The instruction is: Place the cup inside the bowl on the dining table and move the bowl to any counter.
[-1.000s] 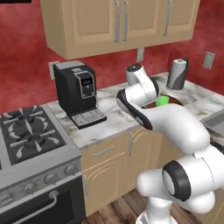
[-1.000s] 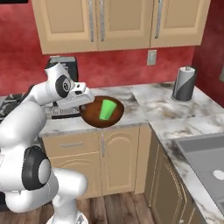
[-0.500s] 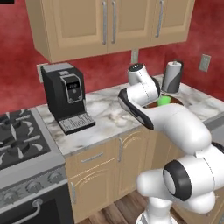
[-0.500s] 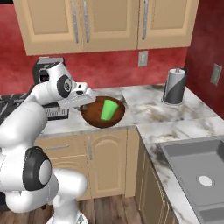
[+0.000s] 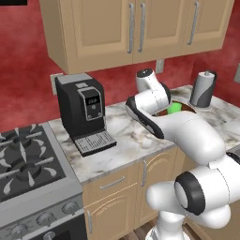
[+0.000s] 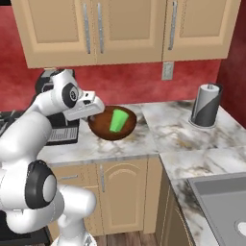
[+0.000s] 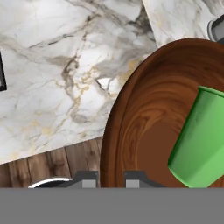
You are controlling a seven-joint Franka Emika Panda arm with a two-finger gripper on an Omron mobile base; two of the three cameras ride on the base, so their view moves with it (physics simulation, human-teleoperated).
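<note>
My gripper (image 7: 110, 179) is shut on the near rim of the dark brown bowl (image 7: 144, 127), one fingertip (image 7: 86, 179) outside the wall and one inside. The bright green cup (image 7: 199, 140) lies tilted inside the bowl. In the right base view the gripper (image 6: 94, 114) holds the bowl (image 6: 103, 130), with the cup (image 6: 117, 120) in it, just above the marbled counter (image 6: 182, 129) near its front edge. From the left base view the arm hides most of the bowl (image 5: 183, 108); the cup (image 5: 175, 108) peeks out. The dining table is out of view.
A black coffee machine (image 5: 84, 110) stands on the counter (image 5: 131, 140) left of the bowl, beside the stove (image 5: 23, 159). A paper towel roll (image 6: 206, 105) stands at the back right and a sink (image 6: 226, 202) lies at the lower right. Upper cabinets (image 6: 120, 29) hang overhead. Wood floor (image 7: 43, 166) lies below the counter edge.
Both base views have shifted, so the base has moved closer to the counter. The grip on the bowl, with the cup inside, has stayed the same.
</note>
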